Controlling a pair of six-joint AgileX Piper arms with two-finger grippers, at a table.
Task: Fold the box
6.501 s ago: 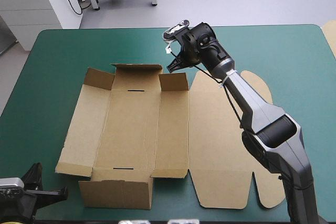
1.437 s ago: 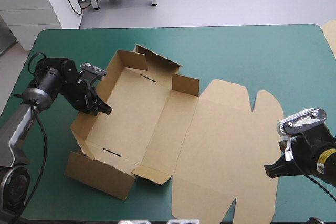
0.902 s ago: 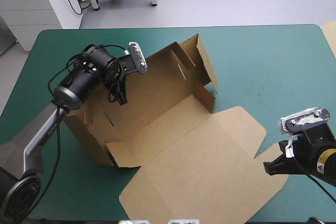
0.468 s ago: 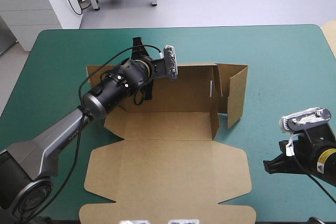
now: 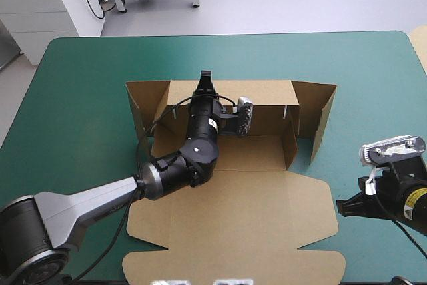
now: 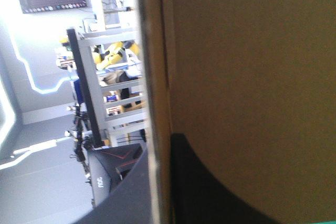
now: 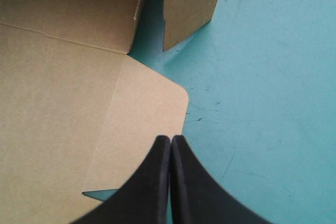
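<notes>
1. Left gripper [image 5: 204, 85] is clamped on the box [image 5: 233, 231], pinching the top edge of its upright far wall with one black finger on either side of the board.
2. Right gripper [image 5: 344, 206] has its fingers pressed together into a point and holds nothing; it hangs at the right corner of the box's lid.
3. On the teal-green cover [image 5: 80, 98], the box has its far walls raised and its lid lying flat on the near side.

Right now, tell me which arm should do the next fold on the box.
Left, I'd judge. The left arm has its jaws clamped on the far wall of the box. The right arm sits off by a corner of the lid, jaws shut on nothing.
</notes>
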